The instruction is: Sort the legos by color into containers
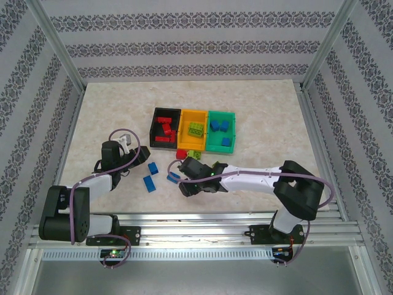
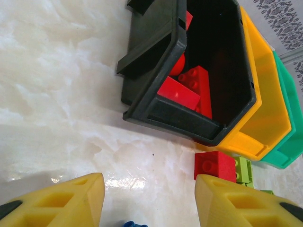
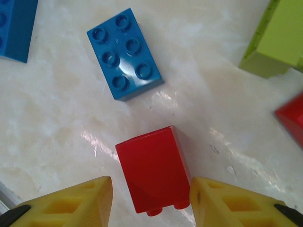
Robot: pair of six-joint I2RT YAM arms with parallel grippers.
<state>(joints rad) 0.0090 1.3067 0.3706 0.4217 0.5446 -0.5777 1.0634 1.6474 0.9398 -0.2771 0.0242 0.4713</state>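
Observation:
In the right wrist view a red brick [image 3: 154, 170] lies on its side between the yellow fingers of my right gripper [image 3: 151, 191]. That gripper is open, with its right finger against the brick and a gap on the left. My left gripper [image 2: 149, 189] is open over bare table just short of the black bin [image 2: 156, 111], which holds red bricks [image 2: 196, 87]. The orange-yellow bin [image 1: 195, 129] holds lime bricks and the green bin [image 1: 221, 129] holds blue ones. From above, the left gripper [image 1: 142, 153] is to the left of the bins and the right gripper [image 1: 179, 175] is in front of them.
Loose blue bricks [image 1: 153, 167] [image 1: 149, 183] lie between the grippers, and one blue brick [image 3: 124, 54] lies just beyond the red one. A red brick [image 2: 214, 165] and a lime brick [image 2: 243, 169] sit against the bins' near side. Metal posts frame the table's sides.

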